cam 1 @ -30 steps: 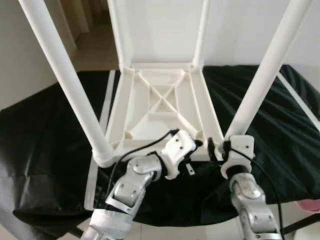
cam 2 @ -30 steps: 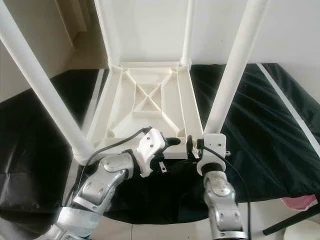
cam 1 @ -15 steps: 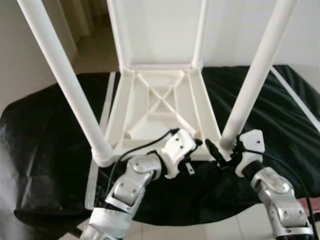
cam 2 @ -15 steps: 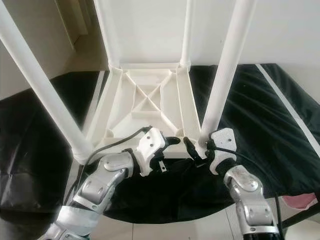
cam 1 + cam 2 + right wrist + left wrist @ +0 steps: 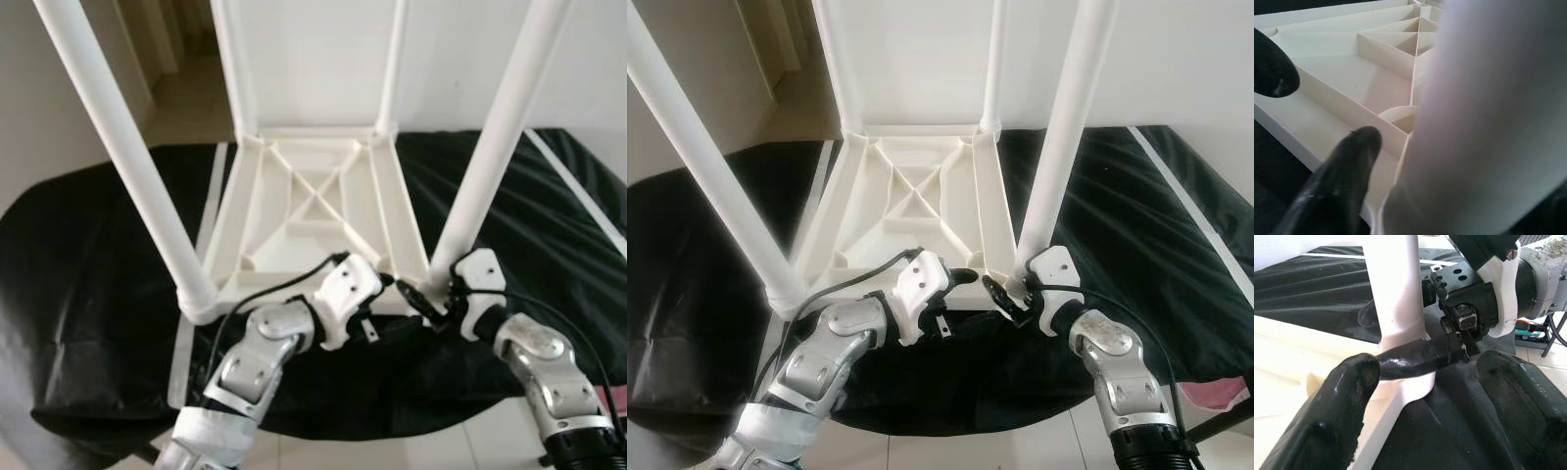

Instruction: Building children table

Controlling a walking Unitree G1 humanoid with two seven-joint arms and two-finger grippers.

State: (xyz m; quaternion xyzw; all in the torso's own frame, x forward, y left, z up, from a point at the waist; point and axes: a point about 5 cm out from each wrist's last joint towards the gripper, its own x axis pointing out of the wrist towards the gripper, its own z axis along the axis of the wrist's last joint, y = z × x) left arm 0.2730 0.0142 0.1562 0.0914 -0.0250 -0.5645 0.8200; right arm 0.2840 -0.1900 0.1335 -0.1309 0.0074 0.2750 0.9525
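Leg between open fingers (right tool [image 5: 1011,294]), tabletop [image 5: 911,211]

Lower centre, the left gripper [image 5: 384,281] spreads its fingers; beside it the right gripper [image 5: 1004,297] is open too.

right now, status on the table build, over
Right gripper open around near-right leg at its base. Left gripper open beside that corner, gripping nothing. Upturned table top on black sheet, four legs up. Nothing in the way.
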